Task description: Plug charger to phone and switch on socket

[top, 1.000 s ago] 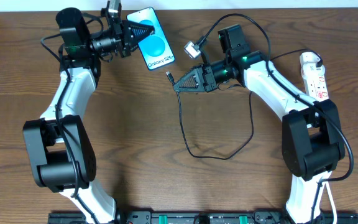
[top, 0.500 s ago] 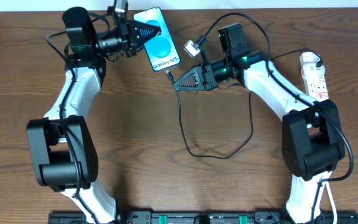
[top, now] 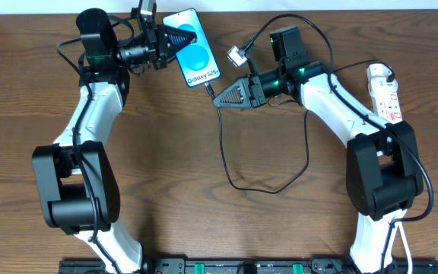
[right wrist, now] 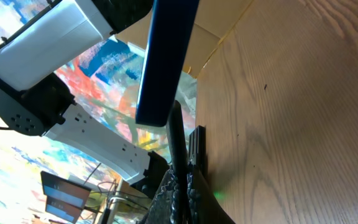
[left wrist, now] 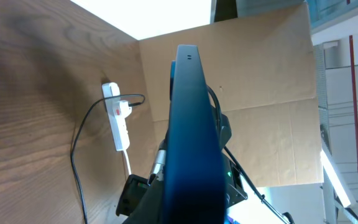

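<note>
The phone, with its blue screen up, is held above the far table by my left gripper, which is shut on its upper end. In the left wrist view the phone shows edge-on. My right gripper is shut on the black charger cable just behind its plug tip, which sits at the phone's lower edge. In the right wrist view the cable runs up between my fingers to the phone's end. The white socket strip lies at the far right.
The black cable loops over the middle of the table and runs back to the socket. A small silver camera sits on the right arm. Cardboard stands beyond the table's right edge. The socket also shows in the left wrist view.
My left gripper carried the phone slightly right. My right gripper moved the plug tip slightly, so it now sits at the phone's lower edge.
</note>
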Controlling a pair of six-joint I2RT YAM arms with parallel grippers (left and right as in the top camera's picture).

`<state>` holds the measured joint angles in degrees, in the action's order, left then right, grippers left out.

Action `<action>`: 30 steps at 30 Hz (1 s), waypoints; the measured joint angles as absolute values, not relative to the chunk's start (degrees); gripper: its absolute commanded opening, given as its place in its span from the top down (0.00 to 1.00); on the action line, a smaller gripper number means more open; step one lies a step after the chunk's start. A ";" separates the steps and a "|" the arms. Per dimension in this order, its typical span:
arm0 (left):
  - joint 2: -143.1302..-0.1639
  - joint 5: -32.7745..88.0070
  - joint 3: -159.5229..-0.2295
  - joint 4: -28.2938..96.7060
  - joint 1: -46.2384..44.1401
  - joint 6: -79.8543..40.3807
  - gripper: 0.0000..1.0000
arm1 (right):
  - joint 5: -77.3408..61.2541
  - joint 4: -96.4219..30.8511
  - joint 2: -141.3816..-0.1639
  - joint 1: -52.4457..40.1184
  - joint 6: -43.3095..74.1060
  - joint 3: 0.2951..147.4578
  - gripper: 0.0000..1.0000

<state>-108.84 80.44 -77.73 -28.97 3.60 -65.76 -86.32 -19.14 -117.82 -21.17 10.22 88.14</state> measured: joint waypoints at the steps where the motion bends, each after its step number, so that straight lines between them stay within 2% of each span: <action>1: -108.84 80.38 -77.73 -28.95 3.60 -65.76 0.93 | -86.30 -19.14 -117.82 -21.17 10.26 88.14 0.99; 30: -108.84 79.35 -77.73 -28.97 3.60 -64.25 0.93 | -87.09 -19.14 -117.82 -21.17 10.26 88.14 0.99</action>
<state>-108.84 79.35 -77.73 -28.97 3.60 -64.25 -87.09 -19.14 -117.82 -21.17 10.26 88.14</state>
